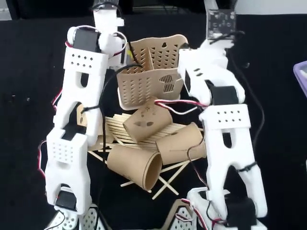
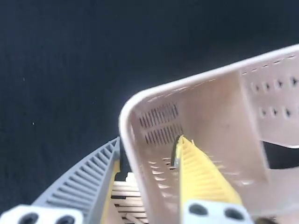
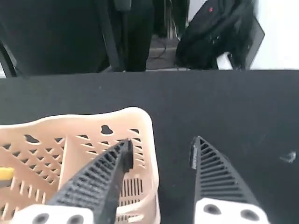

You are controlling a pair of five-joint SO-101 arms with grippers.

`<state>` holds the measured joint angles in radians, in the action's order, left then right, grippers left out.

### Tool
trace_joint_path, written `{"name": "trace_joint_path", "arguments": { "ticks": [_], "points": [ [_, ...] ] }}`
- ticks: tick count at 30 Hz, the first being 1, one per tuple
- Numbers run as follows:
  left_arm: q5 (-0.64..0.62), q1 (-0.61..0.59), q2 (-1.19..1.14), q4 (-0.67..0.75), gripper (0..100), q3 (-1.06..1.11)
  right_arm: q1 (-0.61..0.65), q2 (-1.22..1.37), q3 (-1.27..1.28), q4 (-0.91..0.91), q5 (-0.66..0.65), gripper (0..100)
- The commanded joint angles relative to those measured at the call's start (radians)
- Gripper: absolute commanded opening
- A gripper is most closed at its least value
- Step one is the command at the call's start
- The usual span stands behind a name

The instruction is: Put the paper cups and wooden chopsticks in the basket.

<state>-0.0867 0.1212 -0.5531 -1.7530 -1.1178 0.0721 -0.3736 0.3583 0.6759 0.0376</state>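
Nearest: four paper cups (image 1: 136, 167) lie on their sides on the black tabletop (image 1: 29, 120), heaped on a crisscross of wooden chopsticks (image 1: 169, 183). One cup's mouth faces near-right. The farthest cup sits just against the near wall of the basket.

Beyond the heap is the basket (image 1: 144, 86), beige and perforated, sitting tilted. What shows of its inside holds no cups or sticks, so I judge nothing is loaded yet.

Farthest, at the basket's far corners:
- Left gripper (image 2: 148, 139): fingers spread, the yellow one inside the wall and the grey one outside. It straddles the rim without pinching it. Chopsticks show below it.
- Right gripper (image 3: 160, 148): black fingers spread wide, one inside the right corner and one outside over bare tabletop.

Handling, as a judgement:
- Cups are light and thin-walled. They dent easily and tend to roll.
- Best hold is at the rim, one finger inside and one outside, with a gentle squeeze.
- Cups should go first, since they rest on the sticks.
- Chopsticks are light, stiff, thin and smooth.
- Pinch them across the middle, a few at a time. A hold near one end may let them swing or slip out.
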Motion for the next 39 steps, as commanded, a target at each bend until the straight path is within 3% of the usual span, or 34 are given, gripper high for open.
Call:
{"name": "trace_joint_path", "arguments": {
  "ticks": [1,5,7,11,15,19,26,39],
  "points": [
    [0.005,-0.004,-0.009,-0.006,18,0.002,0.011,0.090,-0.110,0.040,-0.041,20.7],
    [0.003,-0.015,-0.028,-0.006,5,0.002,0.008,0.234,-0.211,0.114,-0.043,8.7],
    [0.006,-0.016,-0.040,-0.006,3,0.002,0.002,0.292,-0.255,0.141,-0.071,0.6],
    [0.009,-0.054,-0.055,-0.003,3,-0.007,-0.020,0.355,-0.295,0.221,-0.163,1.0],
    [0.015,-0.131,-0.064,0.034,3,0.001,-0.014,0.323,-0.292,0.313,-0.161,1.1],
    [0.104,-0.174,-0.064,0.034,3,0.004,0.015,0.272,-0.292,0.390,-0.161,1.1],
    [0.170,-0.188,-0.060,-0.008,3,0.010,0.098,0.255,-0.291,0.465,-0.124,1.1],
    [0.166,-0.196,-0.040,-0.008,3,0.084,0.101,0.252,-0.315,0.468,-0.078,1.7]
  ]
}}
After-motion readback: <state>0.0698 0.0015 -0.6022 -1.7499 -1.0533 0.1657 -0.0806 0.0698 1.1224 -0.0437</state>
